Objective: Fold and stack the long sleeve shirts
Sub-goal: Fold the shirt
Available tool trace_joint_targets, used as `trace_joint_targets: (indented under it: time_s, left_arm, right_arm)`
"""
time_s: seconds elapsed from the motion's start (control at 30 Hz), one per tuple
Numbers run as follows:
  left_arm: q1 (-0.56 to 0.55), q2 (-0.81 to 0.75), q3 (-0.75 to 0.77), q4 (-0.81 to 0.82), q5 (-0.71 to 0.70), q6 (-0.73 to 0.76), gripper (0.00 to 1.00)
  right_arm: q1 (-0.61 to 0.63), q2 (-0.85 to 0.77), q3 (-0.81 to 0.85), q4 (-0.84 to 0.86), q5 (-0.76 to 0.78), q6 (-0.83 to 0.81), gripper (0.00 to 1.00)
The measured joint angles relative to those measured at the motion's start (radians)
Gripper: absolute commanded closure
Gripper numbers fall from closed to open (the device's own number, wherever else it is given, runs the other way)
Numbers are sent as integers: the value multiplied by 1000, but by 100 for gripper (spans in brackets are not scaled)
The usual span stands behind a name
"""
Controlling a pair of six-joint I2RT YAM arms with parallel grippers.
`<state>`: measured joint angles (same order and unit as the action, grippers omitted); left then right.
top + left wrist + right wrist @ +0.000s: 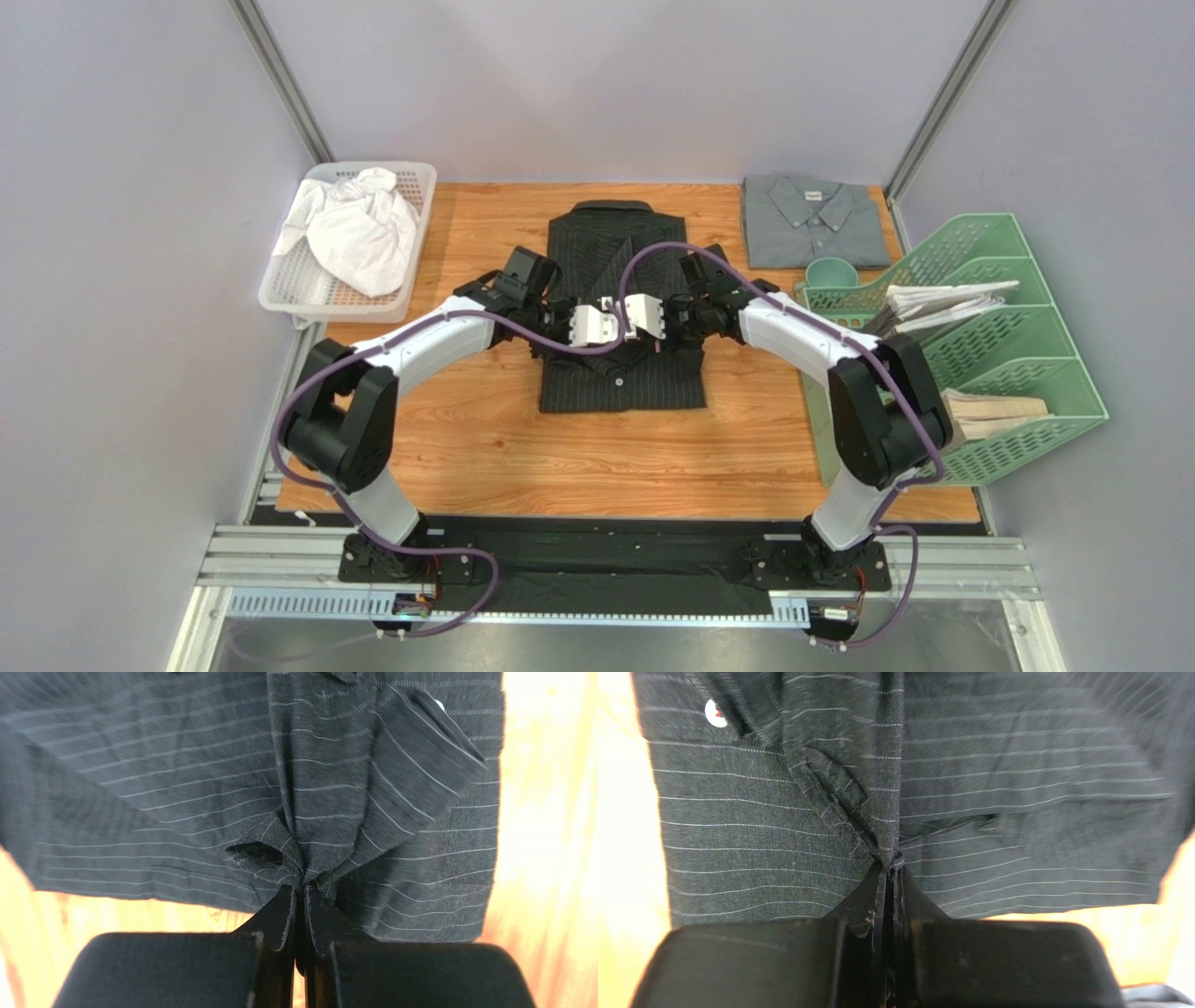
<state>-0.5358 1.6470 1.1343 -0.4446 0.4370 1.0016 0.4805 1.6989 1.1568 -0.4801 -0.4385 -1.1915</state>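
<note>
The black pinstriped shirt (622,371) lies partly folded in the middle of the wooden table, collar at the far end. My left gripper (579,331) is shut on a pinch of its cloth (302,875) over the shirt's middle. My right gripper (650,319) is shut on another pinch of the same shirt (892,859), close beside the left one. Both hold the cloth a little above the lower layer. The grey shirt (814,221) lies folded at the far right of the table, collar label up.
A white basket (288,280) with crumpled white cloth (358,228) stands at the far left. A green file rack (1003,350) with papers stands at the right edge. Bare wood (617,462) lies in front of the black shirt.
</note>
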Motion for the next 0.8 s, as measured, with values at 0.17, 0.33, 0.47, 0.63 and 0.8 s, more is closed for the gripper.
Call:
trace_joint_targets:
  time_s: [0.17, 0.33, 0.47, 0.63, 0.8]
  left_arm:
    - [7, 81, 26, 16, -1, -8, 100]
    - [15, 99, 40, 29, -1, -29, 100]
    - [24, 88, 53, 31, -3, -58, 100]
    - [30, 77, 57, 61, -10, -79, 86]
    - [65, 93, 74, 98, -34, -150, 41]
  right_arm:
    - [-24, 57, 0, 22, 11, -3, 100]
    - [-30, 66, 0, 44, 18, 8, 100]
    - [-27, 66, 13, 54, 19, 20, 100]
    - [-23, 70, 28, 101, 36, 39, 86]
    - [-24, 93, 40, 180, 81, 108, 41]
